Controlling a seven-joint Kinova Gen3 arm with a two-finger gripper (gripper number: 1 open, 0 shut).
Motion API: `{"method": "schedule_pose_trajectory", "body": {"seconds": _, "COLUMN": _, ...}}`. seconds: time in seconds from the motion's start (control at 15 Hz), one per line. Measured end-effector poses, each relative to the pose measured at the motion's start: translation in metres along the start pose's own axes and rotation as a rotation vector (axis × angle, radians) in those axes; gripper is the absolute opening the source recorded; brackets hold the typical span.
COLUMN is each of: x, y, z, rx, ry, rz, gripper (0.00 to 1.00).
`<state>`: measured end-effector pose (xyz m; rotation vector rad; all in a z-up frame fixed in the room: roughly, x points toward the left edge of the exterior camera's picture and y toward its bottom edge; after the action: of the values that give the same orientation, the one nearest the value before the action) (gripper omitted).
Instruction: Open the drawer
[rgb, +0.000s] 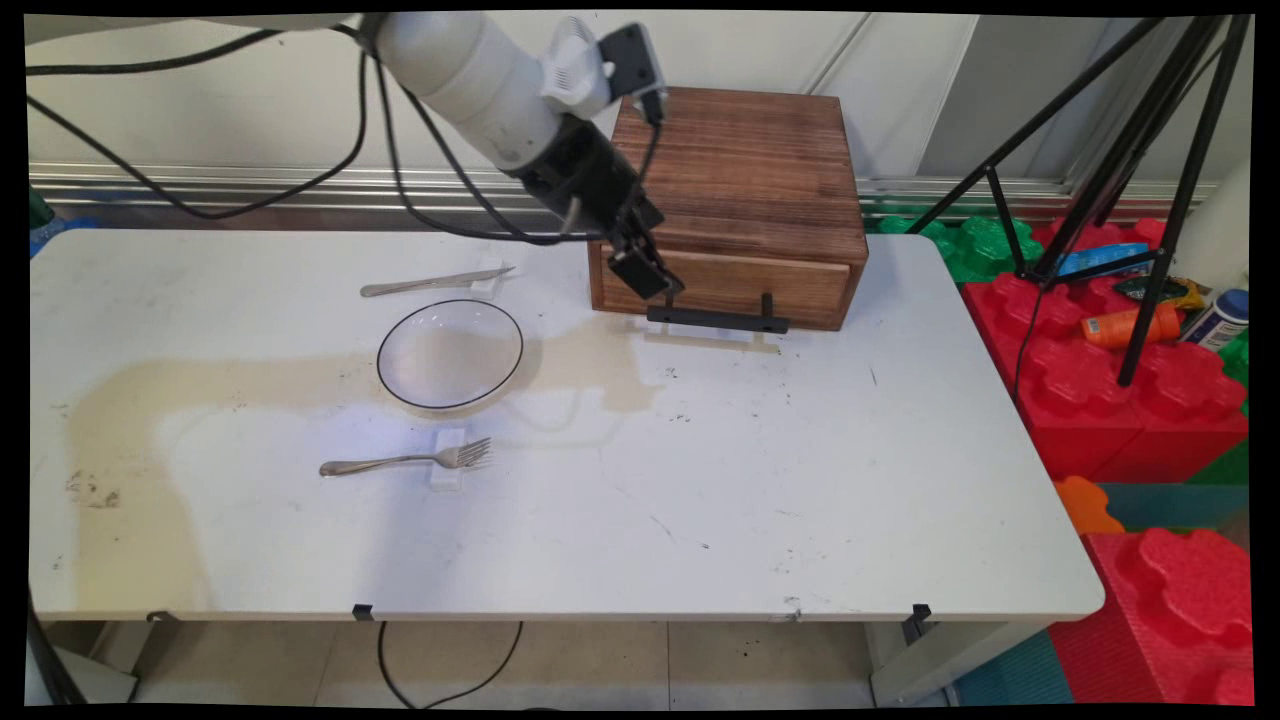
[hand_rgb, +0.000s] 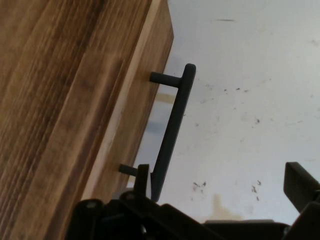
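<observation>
A wooden box (rgb: 740, 170) with one drawer (rgb: 790, 285) stands at the back of the white table (rgb: 700, 480). A black bar handle (rgb: 715, 318) sticks out from the drawer's front on two posts. My gripper (rgb: 652, 278) hangs at the handle's left end, open. In the hand view the handle (hand_rgb: 172, 130) runs up from between my fingers. One fingertip (hand_rgb: 142, 177) sits above the gap between the drawer front (hand_rgb: 100, 125) and the bar, the other (hand_rgb: 300, 185) is well out on the table side. The gripper (hand_rgb: 220, 182) holds nothing.
A white round plate with a dark rim (rgb: 450, 353) lies left of the box, a knife (rgb: 430, 283) behind it and a fork (rgb: 410, 461) in front. The arm's tan shadow (rgb: 200, 385) crosses the table's left. A black tripod (rgb: 1150, 200) and red foam blocks (rgb: 1130, 400) stand to the right.
</observation>
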<state>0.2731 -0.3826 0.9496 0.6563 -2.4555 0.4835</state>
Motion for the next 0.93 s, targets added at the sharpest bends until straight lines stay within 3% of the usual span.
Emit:
{"method": "schedule_pose_trajectory", "body": {"seconds": 0.4, "x": 0.022, "y": 0.01, "z": 0.042, "rx": 0.046, "ry": -0.053, "rz": -0.011, "gripper": 1.0}}
{"method": "schedule_pose_trajectory", "body": {"seconds": 0.93, "x": 0.034, "y": 0.014, "z": 0.11, "rx": 0.059, "ry": -0.133, "rz": -0.019, "gripper": 1.0}}
